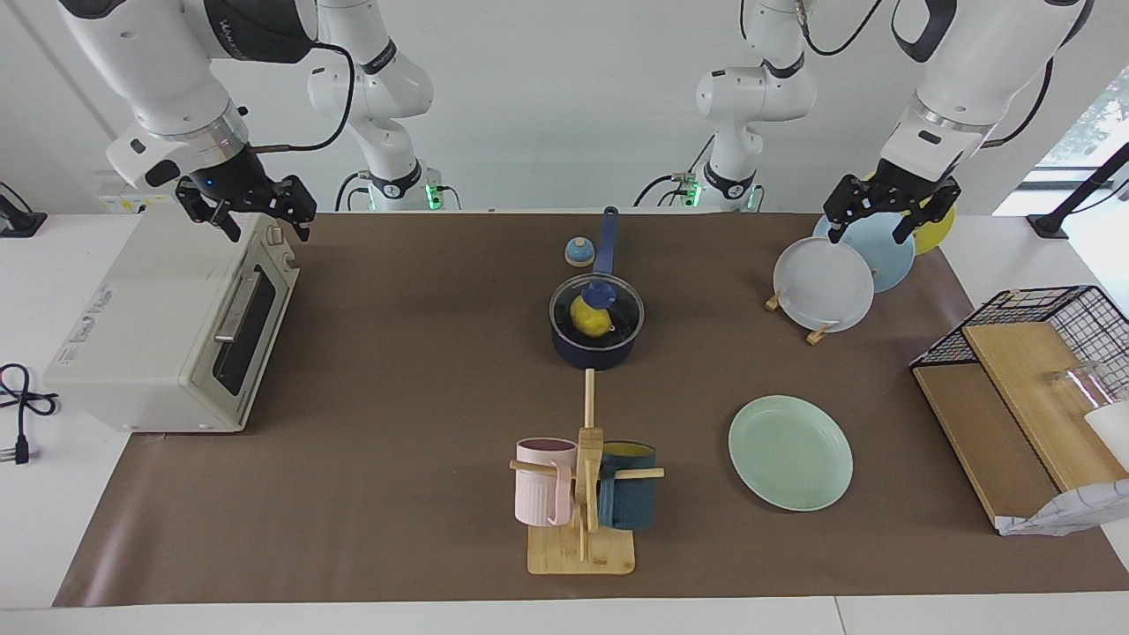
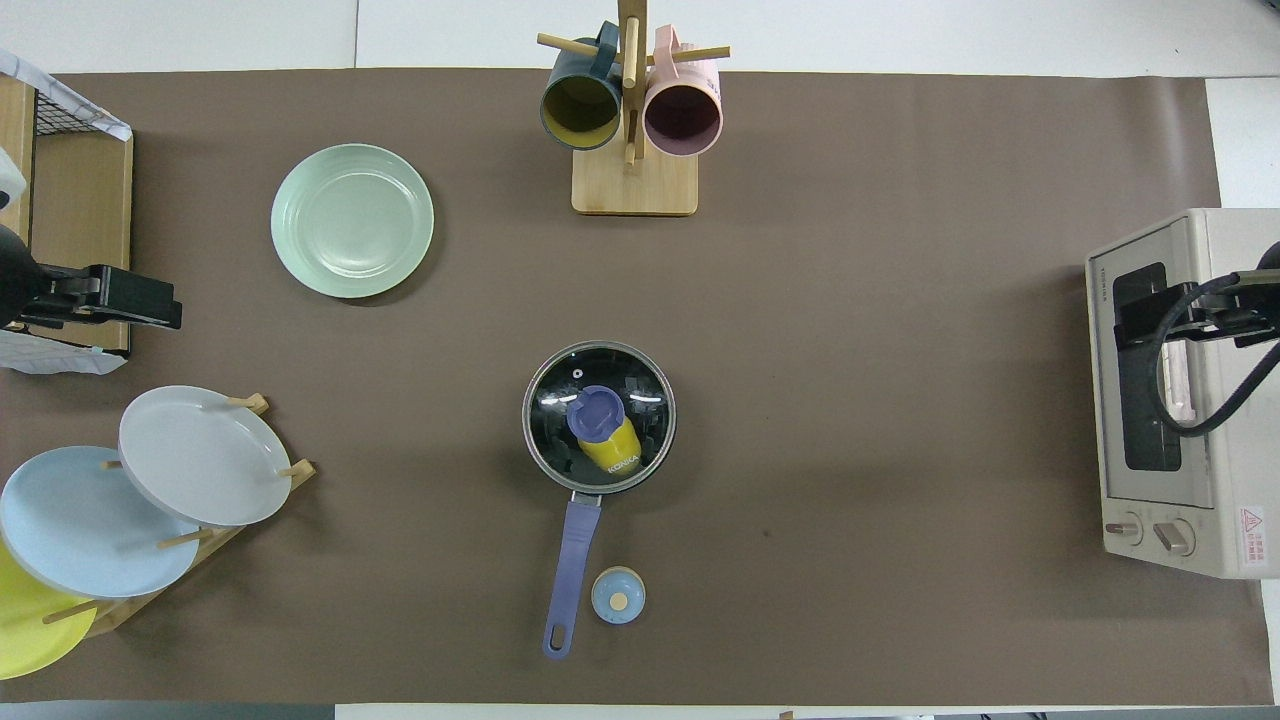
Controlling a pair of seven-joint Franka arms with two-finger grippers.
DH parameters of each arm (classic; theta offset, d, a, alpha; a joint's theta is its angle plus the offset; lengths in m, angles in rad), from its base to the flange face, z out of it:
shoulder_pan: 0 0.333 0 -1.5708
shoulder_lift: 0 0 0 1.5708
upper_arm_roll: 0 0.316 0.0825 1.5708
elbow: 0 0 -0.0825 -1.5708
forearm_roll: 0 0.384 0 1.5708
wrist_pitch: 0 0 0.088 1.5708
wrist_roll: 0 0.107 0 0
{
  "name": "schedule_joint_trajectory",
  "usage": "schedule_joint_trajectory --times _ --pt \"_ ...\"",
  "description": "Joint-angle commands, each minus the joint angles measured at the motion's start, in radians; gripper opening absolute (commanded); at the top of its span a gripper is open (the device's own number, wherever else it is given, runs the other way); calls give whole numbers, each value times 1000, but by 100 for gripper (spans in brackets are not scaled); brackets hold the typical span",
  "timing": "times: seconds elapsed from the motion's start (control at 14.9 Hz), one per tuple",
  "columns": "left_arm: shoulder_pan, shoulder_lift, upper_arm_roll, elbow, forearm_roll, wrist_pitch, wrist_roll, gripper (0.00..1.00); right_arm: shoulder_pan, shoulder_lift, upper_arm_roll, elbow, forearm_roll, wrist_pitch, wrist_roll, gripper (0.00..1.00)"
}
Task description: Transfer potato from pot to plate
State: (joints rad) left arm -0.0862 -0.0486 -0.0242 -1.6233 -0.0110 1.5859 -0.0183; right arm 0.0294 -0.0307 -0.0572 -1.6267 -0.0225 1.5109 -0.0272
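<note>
The dark navy pot (image 1: 596, 349) stands mid-table with its long blue handle (image 2: 572, 560) pointing toward the robots. A glass lid with a blue knob (image 1: 599, 294) covers it. The yellow potato (image 1: 587, 319) lies inside under the lid and also shows through it in the overhead view (image 2: 618, 452). The mint-green plate (image 1: 790, 452) lies bare, farther from the robots than the pot, toward the left arm's end; it also shows in the overhead view (image 2: 352, 220). My left gripper (image 1: 869, 231) is open and empty high over the left arm's end of the table. My right gripper (image 1: 266, 226) is open and empty over the toaster oven.
A toaster oven (image 1: 168, 322) stands at the right arm's end. A mug tree (image 1: 584, 494) holds a pink and a teal mug. A rack holds a grey plate (image 1: 822, 284), a light blue one and a yellow one. A small blue bell (image 1: 579, 252) sits beside the pot handle. A wire basket (image 1: 1050, 331) and wooden boards stand at the left arm's end.
</note>
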Motion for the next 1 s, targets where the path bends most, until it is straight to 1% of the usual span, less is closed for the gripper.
schedule_joint_trajectory --times 0.0,0.47,0.54,0.6,0.67,0.74,0.8,0.87,0.94 --pt "8 -10 -5 -1 5 2 5 100 -17 -21 13 -22 -5 -3 -7 100" --pt "6 -10 -5 -1 5 2 5 100 -19 -21 13 -19 12 -11 -19 100" --pt "6 -10 -3 -1 5 2 5 100 -19 -11 13 -10 63 4 -40 100" --pt "6 -10 -5 -1 5 2 5 100 -19 4 16 25 129 9 -37 100" --pt "6 -10 -5 -1 5 2 5 100 -10 18 19 46 122 -7 -13 100" --pt "6 -10 -5 -1 5 2 5 100 -3 20 37 51 118 -11 33 100" --pt "6 -10 -5 -1 5 2 5 100 -2 21 86 53 116 -11 76 100" --pt "6 -10 -5 -1 5 2 5 100 -3 23 152 54 115 -5 111 100" --pt "5 -10 -3 -1 5 2 5 100 -3 31 227 62 115 11 186 100"
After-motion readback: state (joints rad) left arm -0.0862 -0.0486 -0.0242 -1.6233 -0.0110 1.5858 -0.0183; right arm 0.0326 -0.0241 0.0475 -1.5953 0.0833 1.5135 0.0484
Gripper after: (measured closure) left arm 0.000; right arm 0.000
